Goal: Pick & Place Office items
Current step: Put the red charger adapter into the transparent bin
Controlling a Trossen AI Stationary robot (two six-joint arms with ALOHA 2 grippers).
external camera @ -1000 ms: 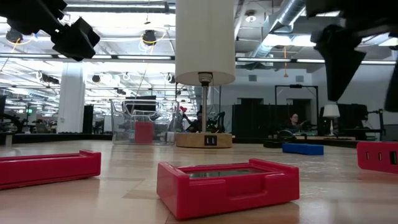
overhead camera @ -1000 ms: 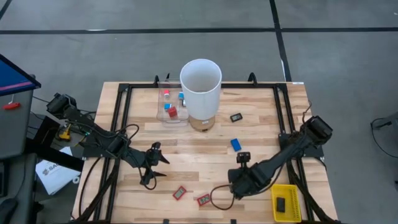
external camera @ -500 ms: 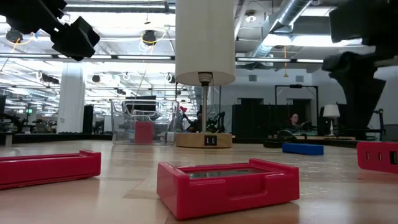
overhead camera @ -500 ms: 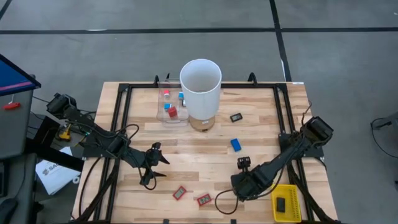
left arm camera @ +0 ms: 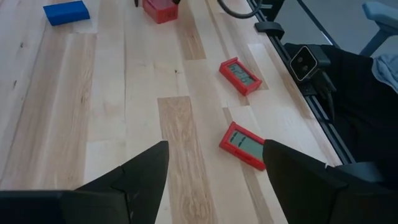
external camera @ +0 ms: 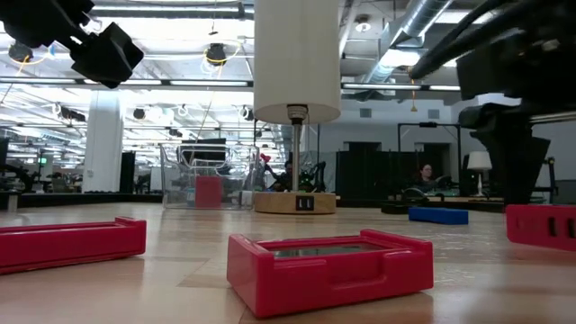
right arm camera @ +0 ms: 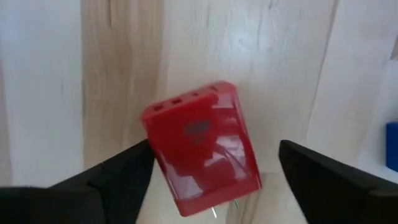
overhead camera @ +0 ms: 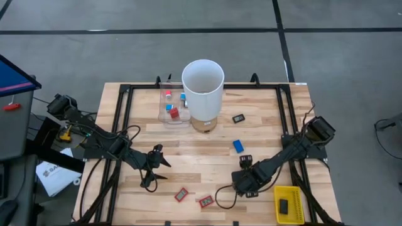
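Note:
A red block (right arm camera: 202, 149) lies on the wooden table (overhead camera: 188, 154), right of the middle and toward the near edge. My right gripper (right arm camera: 214, 180) points down over it, open, one finger on each side and touching nothing I can see. In the low view my right gripper (external camera: 513, 162) stands just above this block (external camera: 540, 225); in the high view my right gripper (overhead camera: 248, 182) hides it. Two flat red pieces (overhead camera: 181, 194) (overhead camera: 205, 201) lie near the front edge. My left gripper (overhead camera: 154, 171) hangs open above the table's left half.
A tall white cylinder (overhead camera: 202, 94) stands at the far middle, with a clear box (overhead camera: 173, 108) of red and blue pieces to its left. A blue piece (overhead camera: 239, 145) and a black piece (overhead camera: 239, 118) lie on the right half. A yellow basket (overhead camera: 289, 204) holding a black piece sits at the near right corner.
My right gripper has come down toward the red block, staying open, and its fingers now stand low around it. The block has shifted slightly.

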